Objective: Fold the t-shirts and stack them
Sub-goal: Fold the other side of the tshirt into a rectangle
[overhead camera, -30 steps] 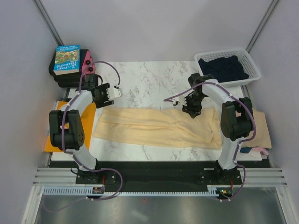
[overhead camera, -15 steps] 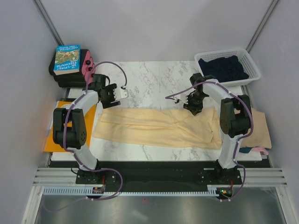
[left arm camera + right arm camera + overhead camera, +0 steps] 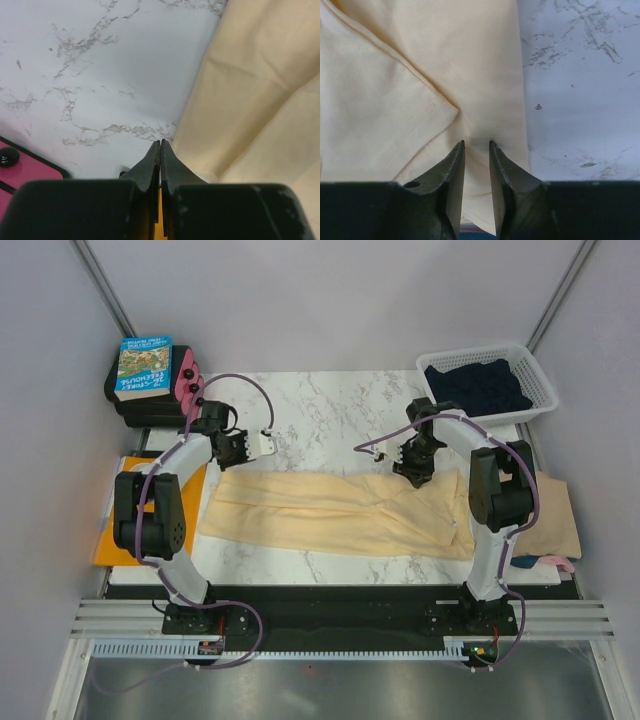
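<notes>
Left gripper (image 3: 160, 142) is shut beside the pale yellow t-shirt (image 3: 260, 100); right gripper (image 3: 476, 144) stands narrowly parted on it, hold unclear.

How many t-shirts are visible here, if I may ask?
5: pale yellow shirt mid-table, navy shirt in the basket, tan shirt at right edge, pink and dark blue shirts peeking beneath it; more may be hidden.

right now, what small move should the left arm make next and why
Probably open the left claw and nudge it sideways onto the pale yellow t-shirt: it looks shut over the bare marble table, just beside the cloth's edge, apparently holding nothing.
</notes>
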Robot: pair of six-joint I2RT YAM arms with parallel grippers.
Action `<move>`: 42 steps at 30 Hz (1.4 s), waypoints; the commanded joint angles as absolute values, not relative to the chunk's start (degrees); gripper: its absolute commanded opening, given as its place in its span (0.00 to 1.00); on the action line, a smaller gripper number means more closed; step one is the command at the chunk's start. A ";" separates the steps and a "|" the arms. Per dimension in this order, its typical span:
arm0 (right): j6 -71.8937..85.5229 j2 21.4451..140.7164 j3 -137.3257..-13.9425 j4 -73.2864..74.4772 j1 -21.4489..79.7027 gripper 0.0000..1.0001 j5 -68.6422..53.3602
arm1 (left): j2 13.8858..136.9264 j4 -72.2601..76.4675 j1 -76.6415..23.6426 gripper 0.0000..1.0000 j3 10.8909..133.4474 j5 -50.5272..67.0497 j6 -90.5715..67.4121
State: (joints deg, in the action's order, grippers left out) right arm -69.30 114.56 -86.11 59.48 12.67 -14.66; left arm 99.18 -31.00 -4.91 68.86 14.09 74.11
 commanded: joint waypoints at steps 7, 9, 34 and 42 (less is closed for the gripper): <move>-73.03 115.66 -92.72 72.23 12.57 0.43 -18.36 | 101.60 -34.19 -5.01 0.02 71.10 15.65 73.92; -73.56 115.58 -94.21 73.91 12.57 0.45 -18.89 | 101.51 -34.28 -5.10 0.02 71.28 15.65 73.83; -70.49 122.52 -94.75 70.40 14.85 0.39 -21.62 | 102.13 -34.54 -6.15 0.03 70.75 14.59 74.79; -70.49 121.47 -94.39 70.57 15.20 0.20 -20.39 | 102.57 -34.54 -6.15 0.03 70.84 14.94 75.06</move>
